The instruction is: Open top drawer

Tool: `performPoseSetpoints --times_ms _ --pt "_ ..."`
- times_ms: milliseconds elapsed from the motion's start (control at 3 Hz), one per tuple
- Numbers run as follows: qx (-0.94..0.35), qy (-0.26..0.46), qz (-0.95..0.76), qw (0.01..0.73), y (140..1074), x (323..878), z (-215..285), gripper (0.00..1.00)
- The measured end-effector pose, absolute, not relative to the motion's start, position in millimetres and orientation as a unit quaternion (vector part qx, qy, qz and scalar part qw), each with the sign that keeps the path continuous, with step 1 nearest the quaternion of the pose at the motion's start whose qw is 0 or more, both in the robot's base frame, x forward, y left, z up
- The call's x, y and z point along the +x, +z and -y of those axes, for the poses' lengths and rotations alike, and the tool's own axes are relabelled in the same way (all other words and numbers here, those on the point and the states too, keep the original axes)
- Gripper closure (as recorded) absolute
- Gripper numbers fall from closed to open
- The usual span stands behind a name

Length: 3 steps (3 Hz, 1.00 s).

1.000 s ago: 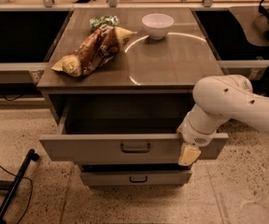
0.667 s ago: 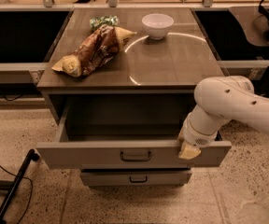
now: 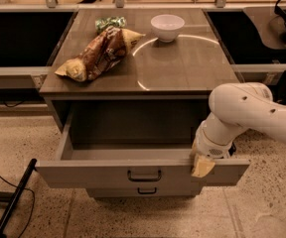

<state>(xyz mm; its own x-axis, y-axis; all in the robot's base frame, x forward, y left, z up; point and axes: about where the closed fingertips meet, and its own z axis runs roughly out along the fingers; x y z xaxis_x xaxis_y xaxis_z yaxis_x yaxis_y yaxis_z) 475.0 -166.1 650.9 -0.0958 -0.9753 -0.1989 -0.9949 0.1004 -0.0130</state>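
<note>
The top drawer (image 3: 83,173) is pulled well out of the cabinet, its inside showing bare. Its grey-beige front carries a small dark loop handle (image 3: 144,175) at the centre. My gripper (image 3: 201,165) sits at the drawer's upper front edge, right of the handle, with a tan fingertip hanging over the front face. The white arm (image 3: 252,114) comes in from the right. A narrower drawer front with a like handle (image 3: 147,190) shows just below.
On the cabinet top (image 3: 182,68) lie a brown snack bag (image 3: 101,53), a green packet (image 3: 109,22) and a white bowl (image 3: 167,27). A dark cable and pole (image 3: 11,202) lie on the speckled floor at the left. Dark shelves flank the cabinet.
The top drawer has slid further out toward the camera, and my gripper has moved with its front edge.
</note>
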Motion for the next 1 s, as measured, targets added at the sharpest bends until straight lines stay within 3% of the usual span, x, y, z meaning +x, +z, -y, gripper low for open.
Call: performPoseSetpoints --times_ms 333,667,1000 --pt "-0.668 0.062 -0.738 0.078 650.9 475.0 166.1 1.0" --pt "-0.668 0.062 -0.738 0.078 650.9 475.0 166.1 0.86" --pt "-0.668 0.062 -0.738 0.078 650.8 475.0 166.1 0.61"
